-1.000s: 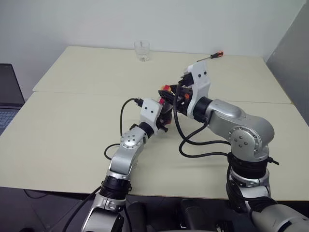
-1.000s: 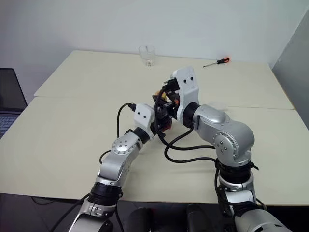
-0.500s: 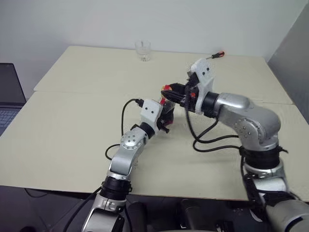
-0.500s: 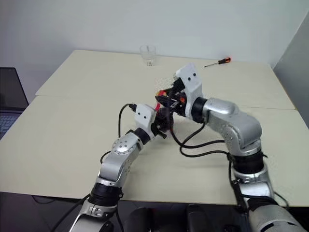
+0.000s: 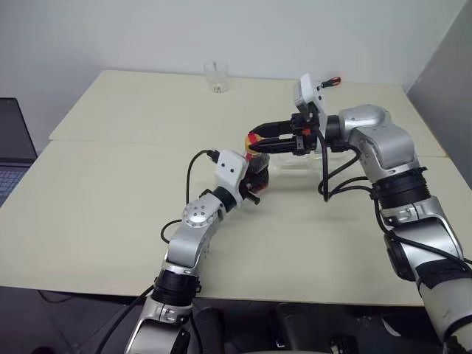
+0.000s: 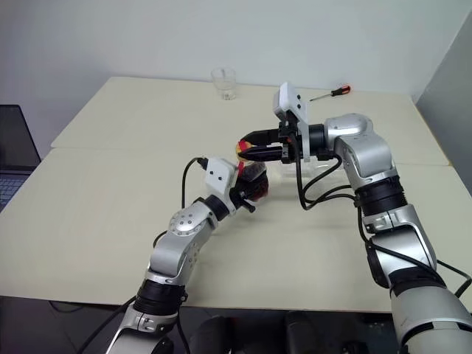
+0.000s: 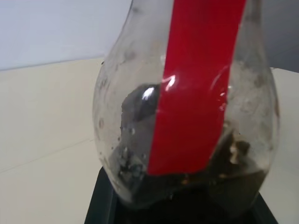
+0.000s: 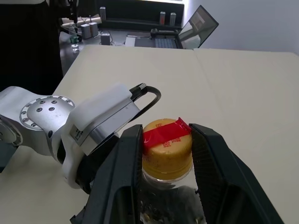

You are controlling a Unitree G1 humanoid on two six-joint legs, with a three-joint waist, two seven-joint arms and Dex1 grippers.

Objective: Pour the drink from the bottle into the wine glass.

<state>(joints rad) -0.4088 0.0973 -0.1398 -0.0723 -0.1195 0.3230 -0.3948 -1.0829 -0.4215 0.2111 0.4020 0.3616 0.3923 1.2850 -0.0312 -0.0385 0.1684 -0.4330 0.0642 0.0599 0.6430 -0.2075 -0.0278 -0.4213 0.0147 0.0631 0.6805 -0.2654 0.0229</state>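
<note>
The bottle [image 5: 257,174], small and clear with a red strip down its side, is held upright above the middle of the table. My left gripper [image 5: 253,181] is shut on its rounded body from the near side. The dark drink [image 7: 187,198] lies in the bottle's lower part. My right gripper [image 5: 255,143] reaches in level from the right. Its two fingers [image 8: 133,154] are pressed on either side of the yellow cap [image 8: 167,144]. A faint clear shape [image 5: 306,162] on the table under my right wrist may be the wine glass. The arm hides the rest of it.
A short clear tumbler [image 5: 216,77] stands at the table's far edge. A screwdriver [image 5: 330,82] with a red handle lies at the far right. A laptop [image 5: 11,147] sits off the table's left side. A seam [image 5: 133,142] runs across the table.
My right arm has swung its elbow out to the right and turned its wrist. Its gripper now points left, still at the cap. The left gripper and bottle stayed put.
</note>
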